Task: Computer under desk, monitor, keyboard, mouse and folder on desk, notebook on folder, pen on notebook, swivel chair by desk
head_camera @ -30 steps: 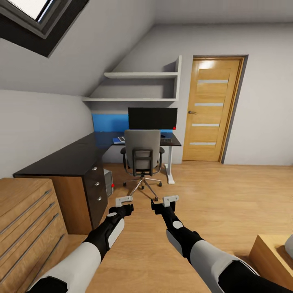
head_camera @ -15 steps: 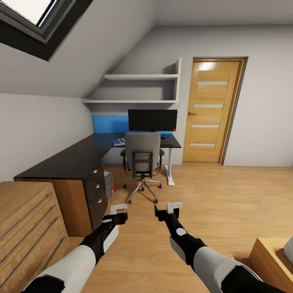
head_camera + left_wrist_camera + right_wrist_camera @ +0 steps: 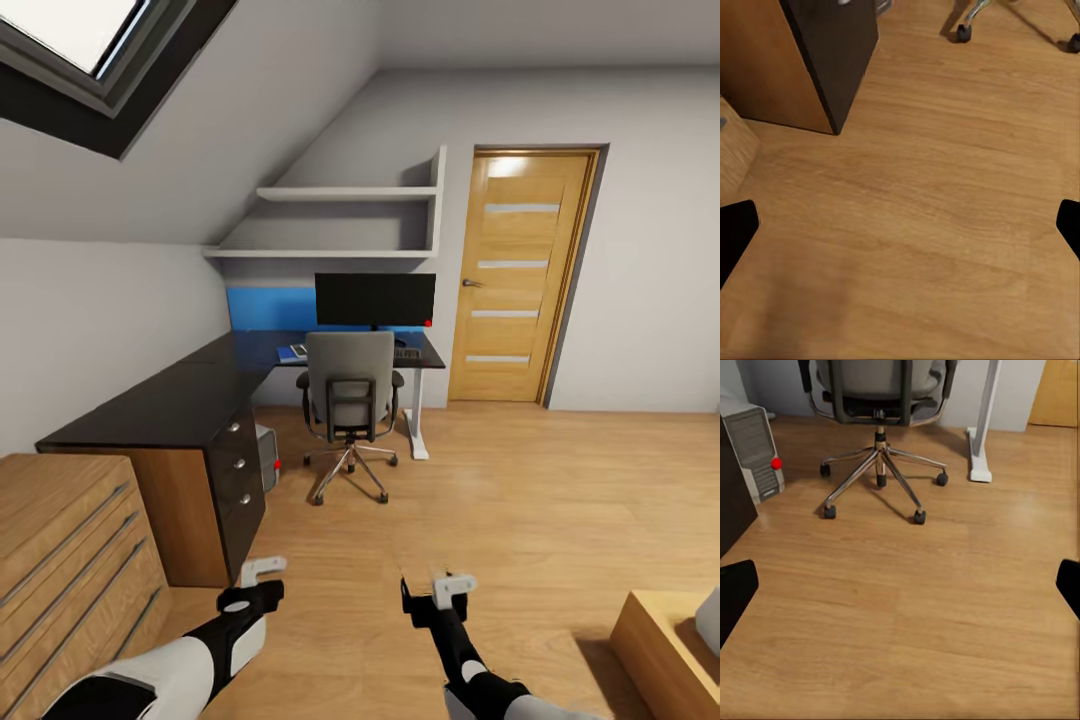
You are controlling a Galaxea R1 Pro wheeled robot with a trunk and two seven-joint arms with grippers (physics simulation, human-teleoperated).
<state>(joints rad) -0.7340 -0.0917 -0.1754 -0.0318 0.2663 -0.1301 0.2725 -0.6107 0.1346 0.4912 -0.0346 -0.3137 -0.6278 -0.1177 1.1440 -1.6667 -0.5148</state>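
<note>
The swivel chair [image 3: 350, 385] stands at the far part of the black L-shaped desk [image 3: 190, 400], its grey back facing me. On the desk behind it stands the monitor [image 3: 375, 297], and a sliver of the keyboard [image 3: 407, 351] shows beside the chair back. The computer [image 3: 266, 455] sits on the floor beside the drawers, red light on; the right wrist view has it too [image 3: 754, 454], with the chair's base [image 3: 880, 472]. The folder, notebook, mouse and pen are hidden or too small to tell. My left gripper [image 3: 262, 568] [image 3: 900, 232] and right gripper [image 3: 455, 583] [image 3: 900, 592] hang open over bare floor.
A light wooden drawer unit [image 3: 70, 560] stands close at my left, touching the desk's end. A wooden door [image 3: 520, 275] is right of the desk's white leg [image 3: 417, 420]. A low wooden piece [image 3: 665, 640] sits at the near right. A small blue item [image 3: 292, 349] lies on the desk.
Both arms have drawn back and down toward me, still open. The whole view has shifted slightly, and the desk and chair look a little farther off.
</note>
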